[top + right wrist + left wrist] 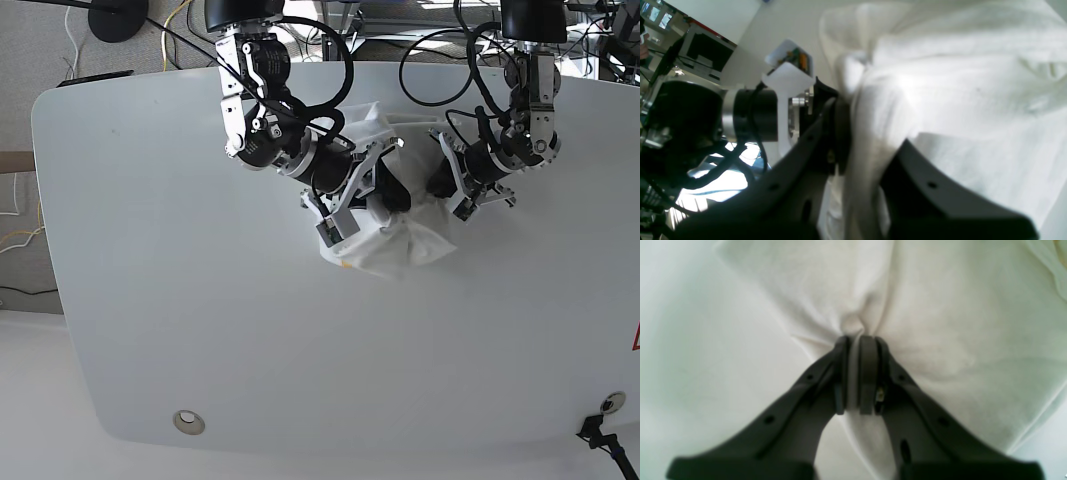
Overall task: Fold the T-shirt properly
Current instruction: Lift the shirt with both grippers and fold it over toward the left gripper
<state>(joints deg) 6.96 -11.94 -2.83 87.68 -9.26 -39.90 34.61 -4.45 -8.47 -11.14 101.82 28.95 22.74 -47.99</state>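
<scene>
A white T-shirt lay bunched in a crumpled heap on a white table, towards the table's far edge and roughly midway across it, with both robot arms reaching into it from the far side. In the base view, the left gripper came in from the shirt's right and the right gripper from its left, the two close together above the middle of the heap. A lower flap of the shirt spread out toward the near side of the table, and a small touch of yellow showed at the heap's lower left edge. In the left wrist view, the left gripper was closed tight, its two dark fingers pressed together on a pinched fold of the T-shirt, and creases ran outward from the pinch across the white cloth. In the right wrist view, the right gripper had a thick fold of the T-shirt running down between its two dark fingers, which stood parted only as far as the bunched cloth between them; the cloth hid the fingertips, so the exact contact could not be seen. Beyond that fold in the same view, the other arm's black joint and white bracket lay just beside the shirt. Cables hung behind the table's far edge.
</scene>
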